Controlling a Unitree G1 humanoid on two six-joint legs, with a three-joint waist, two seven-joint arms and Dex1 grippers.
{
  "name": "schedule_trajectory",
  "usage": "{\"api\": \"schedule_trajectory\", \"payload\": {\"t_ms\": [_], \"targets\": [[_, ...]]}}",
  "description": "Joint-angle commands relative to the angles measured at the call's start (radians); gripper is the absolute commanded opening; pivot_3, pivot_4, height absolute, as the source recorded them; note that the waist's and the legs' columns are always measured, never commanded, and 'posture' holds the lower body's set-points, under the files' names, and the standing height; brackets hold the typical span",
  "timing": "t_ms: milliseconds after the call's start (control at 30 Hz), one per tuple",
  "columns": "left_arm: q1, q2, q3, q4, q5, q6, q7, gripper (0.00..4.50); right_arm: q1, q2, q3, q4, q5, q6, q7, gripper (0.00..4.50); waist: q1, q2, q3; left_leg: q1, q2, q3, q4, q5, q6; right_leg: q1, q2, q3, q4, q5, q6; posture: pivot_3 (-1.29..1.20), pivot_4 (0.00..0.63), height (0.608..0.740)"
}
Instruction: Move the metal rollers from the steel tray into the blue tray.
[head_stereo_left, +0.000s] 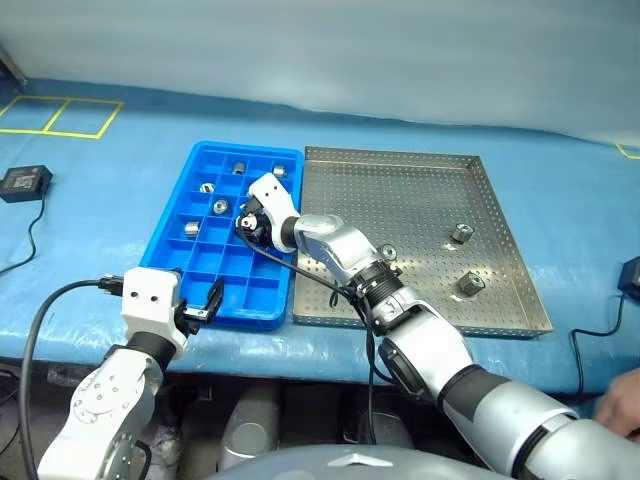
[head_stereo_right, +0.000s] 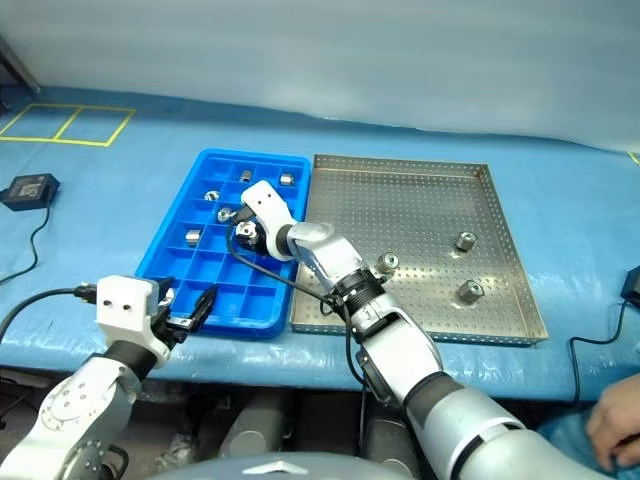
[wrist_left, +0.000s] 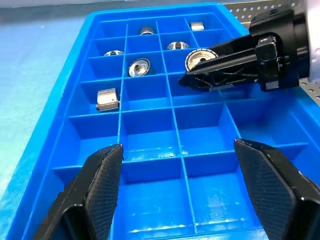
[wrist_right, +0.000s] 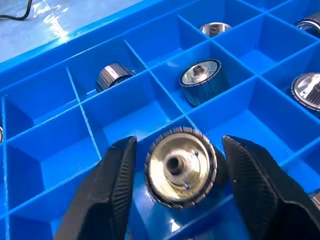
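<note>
Small shiny metal rollers (head_stereo_left: 466, 283): three lie in the perforated steel tray (head_stereo_left: 420, 200); one sits between the right gripper's (wrist_right: 175, 167) parted fingers, over the blue compartment tray (head_stereo_left: 170, 235). It may catch a divider and tip. Left gripper (wrist_left: 177, 192) gapes empty.

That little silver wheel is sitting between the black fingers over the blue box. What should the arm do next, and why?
Probably lift the right gripper straight up and away. Its fingers stand apart on either side of the roller, with gaps showing, and the roller seems to sit in a compartment of the blue tray. Three rollers remain in the steel tray, so it could then go back there.
</note>
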Motion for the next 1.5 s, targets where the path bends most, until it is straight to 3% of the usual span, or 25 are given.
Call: {"api": "schedule_trajectory", "payload": {"t_ms": [33,100,267,400,567,733,900,1300,1400,1500], "targets": [[-0.01,0.001,-0.002,-0.039,0.002,-0.017,0.004,3.86,-0.034,0.07,-0.027,-0.012,0.001,-0.015,-0.008,3.82,0.01,0.0,0.0,0.0,0.0,0.0,0.0,0.0,0.0,0.0,0.0,-0.001,0.0,0.0,0.0,0.47,0.15,0.74],[-0.029,0.003,-0.011,-0.029,-0.001,-0.015,-0.001,3.86,-0.016,0.059,-0.026,-0.066,-0.003,-0.01,-0.015,4.46,0.014,0.0,0.0,-0.001,0.0,-0.001,0.0,0.0,-0.001,0.0,0.0,-0.001,0.0,0.0,-0.001,0.45,0.15,0.74],[-0.115,0.005,-0.08,0.01,-0.014,-0.011,-0.022,3.86,0.085,-0.043,-0.038,-0.365,0.0,0.093,-0.039,4.46,0.018,0.0,0.0,-0.003,0.0,-0.003,0.001,0.0,-0.001,0.0,0.0,-0.004,-0.001,-0.001,0.0,0.37,0.15,0.74],[-0.233,0.006,-0.154,0.094,-0.021,-0.019,-0.061,3.86,0.241,-0.187,-0.098,-0.711,0.004,0.273,-0.076,4.46,0.027,0.001,0.0,-0.005,-0.002,-0.007,0.003,0.0,-0.001,0.001,-0.002,-0.006,-0.002,-0.001,0.001,0.28,0.15,0.74],[-0.39,0.025,-0.208,0.22,-0.027,-0.038,-0.127,3.86,0.4,-0.309,-0.178,-0.931,-0.04,0.426,-0.186,4.46,-0.014,0.001,0.0,-0.007,-0.002,-0.007,0.005,0.0,-0.001,0.001,-0.001,-0.007,-0.002,-0.001,0.001,0.17,0.15,0.74],[-0.505,0.059,-0.248,0.333,-0.016,-0.058,-0.187,3.86,0.484,-0.314,-0.221,-0.934,-0.058,0.477,-0.268,4.46,-0.099,0.003,-0.001,-0.005,-0.001,-0.007,0.005,0.0,-0.001,0.002,0.001,-0.006,0.0,-0.001,0.001,0.1,0.15,0.74],[-0.516,0.077,-0.244,0.352,-0.022,-0.067,-0.211,3.86,0.506,-0.263,-0.224,-0.879,-0.068,0.466,-0.324,4.46,-0.164,0.003,-0.001,-0.003,-0.001,-0.006,0.004,0.0,-0.001,0.002,0.002,-0.003,0.002,0.001,0.003,0.08,0.15,0.74],[-0.45,0.107,-0.19,0.317,-0.032,-0.061,-0.212,3.86,0.549,-0.218,-0.231,-0.884,-0.06,0.513,-0.378,4.46,-0.161,0.002,-0.001,0.001,-0.001,-0.001,0.007,0.001,-0.001,0.003,0.003,0.005,0.006,0.0,0.002,0.11,0.15,0.74],[-0.441,0.109,-0.186,0.312,-0.03,-0.058,-0.209,3.86,0.576,-0.213,-0.221,-0.938,-0.045,0.543,-0.367,3.92,-0.16,0.002,-0.001,0.001,-0.001,0.0,0.007,0.001,-0.001,0.003,0.002,0.005,0.006,0.0,0.002,0.11,0.15,0.74],[-0.439,0.108,-0.186,0.309,-0.029,-0.053,-0.207,3.86,0.597,-0.207,-0.209,-1.001,-0.027,0.575,-0.35,2.91,-0.159,0.002,-0.001,0.001,-0.001,0.0,0.007,0.001,-0.001,0.003,0.002,0.006,0.007,0.0,0.002,0.11,0.15,0.74]]}}
